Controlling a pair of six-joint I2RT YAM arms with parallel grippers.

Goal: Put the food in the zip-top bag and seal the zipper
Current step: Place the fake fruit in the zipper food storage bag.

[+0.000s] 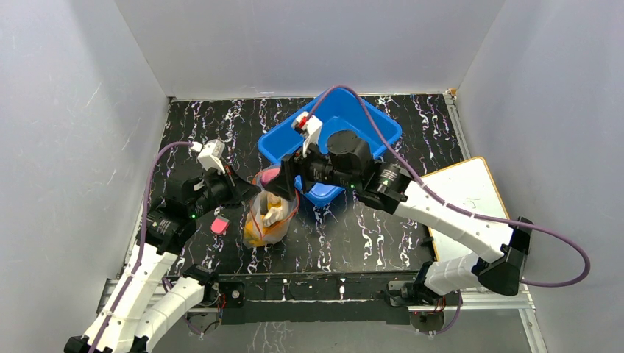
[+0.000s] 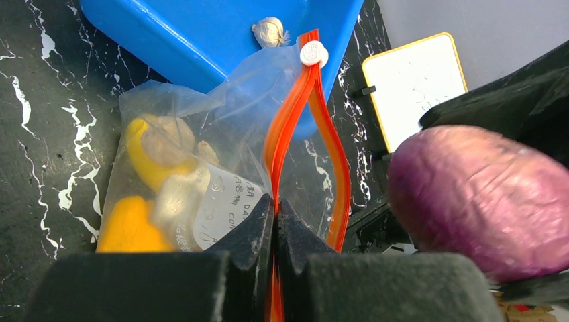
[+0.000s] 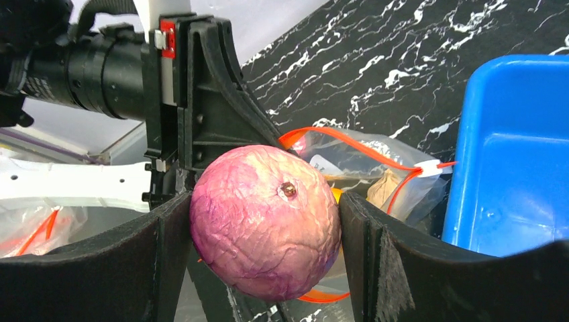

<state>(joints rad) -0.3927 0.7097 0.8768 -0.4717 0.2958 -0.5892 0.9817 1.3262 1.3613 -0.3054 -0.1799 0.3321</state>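
Pink comes first for us: a small pink block (image 1: 218, 225) lies on the black marbled table (image 1: 368, 235), just left of the zip-top bag (image 1: 266, 217). The bag hangs above the table between the two arms, crinkled, with yellow and orange food (image 2: 131, 225) already inside it.

At the bag's left side we see the left gripper (image 2: 275, 204) with its fingers pressed fully together, pinching one run of the red-orange zipper (image 2: 295, 114). The two strips bow apart beyond the pinch, so the mouth stands open, and they meet again at the white slider tab (image 2: 313, 52).

Just beside that open mouth the right gripper (image 3: 265, 235) holds its fingers spread wide, clamped on either side of a round purple piece (image 3: 255, 201), which fills the gap between the pads and sits off the table.

Beyond the bag stands the blue bin (image 1: 383, 129), with a white bit (image 2: 268, 30) lying in it. A white board (image 1: 463, 191) lies at the table's right edge.
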